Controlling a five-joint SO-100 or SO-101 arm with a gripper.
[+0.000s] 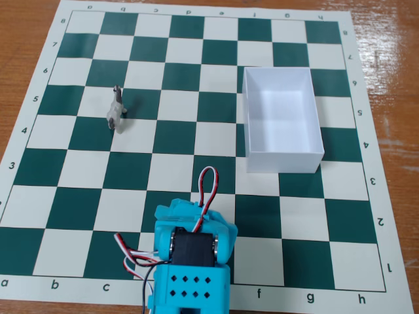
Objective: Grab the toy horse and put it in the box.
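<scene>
tiny grey-white plastic toy horse (116, 109), left of white open-topped box (282, 120): light, rigid, slippery; grip its body. end effector state cannot be told.

Turquoise plastic arm (190, 261) with a black motor (193, 248), a perforated block, and red-white-black cables (207, 186); gripper seemingly hidden.

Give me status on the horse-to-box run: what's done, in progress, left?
Done: nothing visible. The toy horse stands on the chessboard, upper left in the view, well apart from the box, which looks empty. In hand: nothing; the arm sits at the bottom edge, far from the horse, its fingers out of sight. Left: everything, meaning reach, grasp, carry and drop in the box.
</scene>
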